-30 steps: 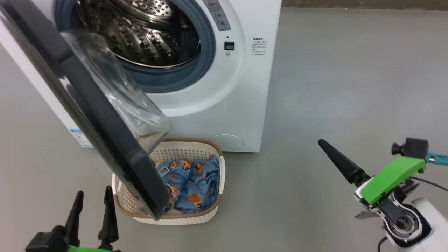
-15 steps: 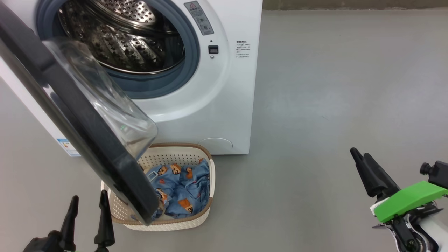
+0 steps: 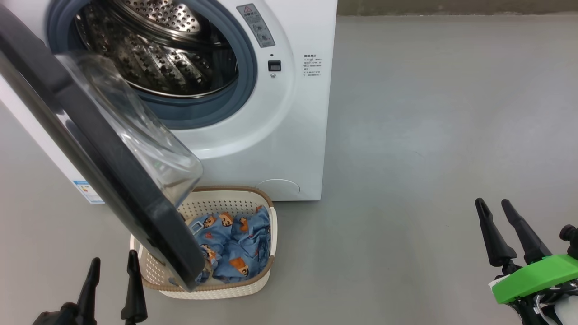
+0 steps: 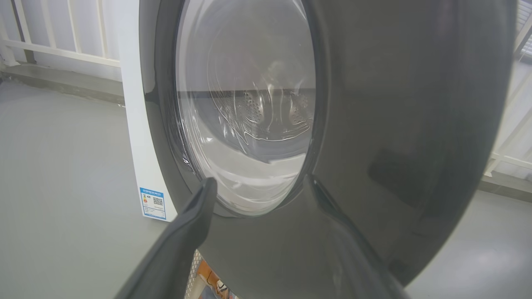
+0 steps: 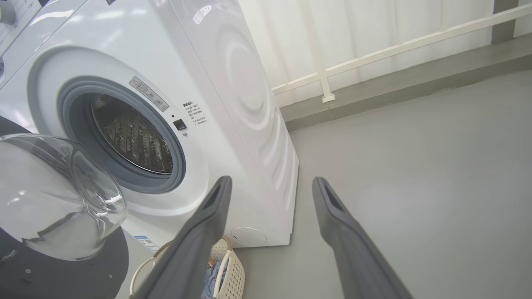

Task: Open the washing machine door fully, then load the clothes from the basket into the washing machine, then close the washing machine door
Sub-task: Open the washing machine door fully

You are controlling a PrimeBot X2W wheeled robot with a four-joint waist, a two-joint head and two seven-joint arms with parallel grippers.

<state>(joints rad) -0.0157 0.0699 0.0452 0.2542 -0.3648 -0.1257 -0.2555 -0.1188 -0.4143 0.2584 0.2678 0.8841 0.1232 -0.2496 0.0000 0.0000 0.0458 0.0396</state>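
Note:
The washing machine (image 3: 289, 135) stands at the upper left with its steel drum (image 3: 158, 58) exposed. The washing machine door (image 3: 90, 149) is swung out, its black rim overhanging the left part of the basket (image 3: 235, 289). The clothes (image 3: 235, 243) lie in the basket, partly hidden by the door. My left gripper (image 3: 113, 258) is open, low at the left, just in front of the door's outer face (image 4: 415, 124) and holding nothing. My right gripper (image 3: 491, 202) is open and empty over bare floor, far to the right of the basket (image 5: 232, 270).
Grey floor (image 3: 429, 135) stretches wide to the right of the machine. A white railing (image 5: 374, 54) and a low kerb run behind the machine. A blue label sticker (image 4: 153, 202) sits low on the machine's side.
The camera has shifted, so the machine and basket sit further left in the picture. My right gripper has drawn back to the lower right and turned, fingers now side by side pointing up.

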